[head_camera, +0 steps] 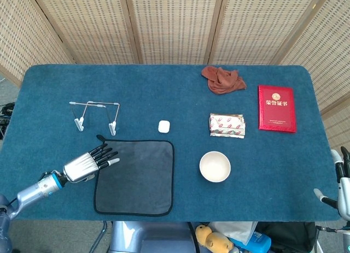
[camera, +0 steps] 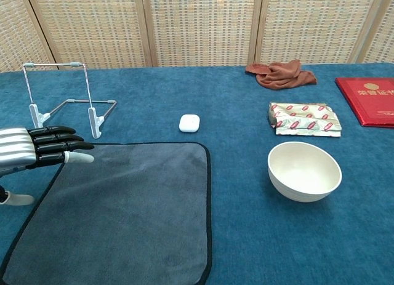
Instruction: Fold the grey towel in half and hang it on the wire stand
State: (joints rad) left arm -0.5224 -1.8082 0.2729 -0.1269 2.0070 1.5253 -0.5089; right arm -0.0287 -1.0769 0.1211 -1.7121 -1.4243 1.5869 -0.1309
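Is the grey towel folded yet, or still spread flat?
Spread flat, unfolded: the grey towel lies as one full square, its black trim visible along the edges. The left hand is over its left edge, fingers extended, gripping nothing.
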